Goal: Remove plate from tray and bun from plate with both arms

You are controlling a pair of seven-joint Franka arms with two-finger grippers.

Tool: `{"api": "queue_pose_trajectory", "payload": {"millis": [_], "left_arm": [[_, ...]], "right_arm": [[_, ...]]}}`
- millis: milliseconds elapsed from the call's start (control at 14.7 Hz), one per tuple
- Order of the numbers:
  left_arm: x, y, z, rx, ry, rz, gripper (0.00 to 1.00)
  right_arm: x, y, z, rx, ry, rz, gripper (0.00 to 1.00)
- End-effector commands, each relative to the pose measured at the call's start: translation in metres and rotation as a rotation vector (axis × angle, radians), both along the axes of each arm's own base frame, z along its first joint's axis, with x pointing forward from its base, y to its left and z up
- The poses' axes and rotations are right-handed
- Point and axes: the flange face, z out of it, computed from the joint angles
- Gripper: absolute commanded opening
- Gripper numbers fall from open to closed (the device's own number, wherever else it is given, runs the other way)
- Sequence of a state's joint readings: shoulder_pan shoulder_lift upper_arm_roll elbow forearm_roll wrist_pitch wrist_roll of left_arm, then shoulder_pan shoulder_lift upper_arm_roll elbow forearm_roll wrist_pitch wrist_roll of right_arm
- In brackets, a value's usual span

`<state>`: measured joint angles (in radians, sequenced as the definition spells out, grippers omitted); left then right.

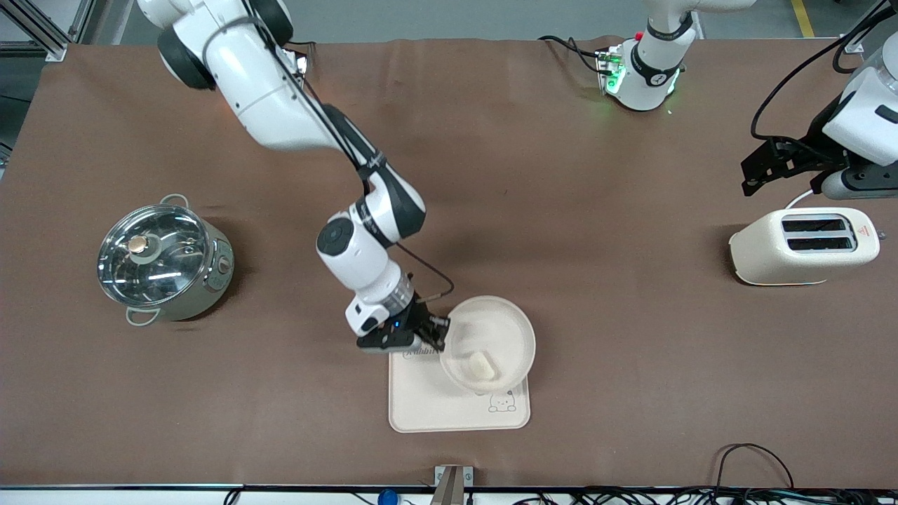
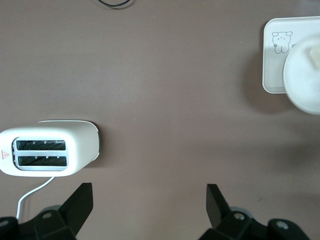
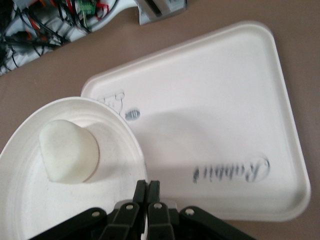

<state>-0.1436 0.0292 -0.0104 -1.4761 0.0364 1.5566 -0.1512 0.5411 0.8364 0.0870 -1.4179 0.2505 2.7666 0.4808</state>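
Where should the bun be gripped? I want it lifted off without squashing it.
Grip the bun across its rounded sides, coming straight down from above. It lies in the plate, whose raised rim blocks a sideways approach. The right gripper holds that rim; the left gripper is open.

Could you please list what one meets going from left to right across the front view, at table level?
Lidded pot → right gripper, pinching the plate that carries the bun over the tray → toaster.

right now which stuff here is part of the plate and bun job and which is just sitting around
In the job: plate, held at its rim over the tray by the right tool; bun in it; left tool, open, waiting above the table.
Lying about: toaster, lidded pot.
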Motion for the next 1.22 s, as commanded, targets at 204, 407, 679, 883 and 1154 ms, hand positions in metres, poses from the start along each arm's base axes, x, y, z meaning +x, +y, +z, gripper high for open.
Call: {"api": "queue_pose_trajectory", "payload": {"millis": [204, 407, 679, 883, 1154], "left_arm": [[0.000, 0.001, 0.004, -0.006, -0.006, -0.011, 1.00], [0.000, 0.001, 0.004, -0.006, -0.006, -0.011, 1.00], [-0.002, -0.005, 0.002, -0.006, 0.000, -0.004, 1.00], [-0.010, -0.028, -0.012, -0.009, 0.066, 0.017, 1.00], [0.012, -0.116, -0.051, -0.152, 0.040, 0.197, 1.00]], "right_arm": [[-0.114, -0.044, -0.027, -0.085, 0.049, 0.011, 0.00], [-0.132, -0.043, -0.044, -0.103, 0.066, 0.026, 0.00], [-0.137, -0.049, -0.052, -0.108, 0.100, -0.008, 0.49], [-0.137, -0.045, -0.048, -0.082, 0.120, -0.069, 1.00], [-0.119, -0.072, 0.010, -0.102, 0.210, -0.094, 1.00]]}}
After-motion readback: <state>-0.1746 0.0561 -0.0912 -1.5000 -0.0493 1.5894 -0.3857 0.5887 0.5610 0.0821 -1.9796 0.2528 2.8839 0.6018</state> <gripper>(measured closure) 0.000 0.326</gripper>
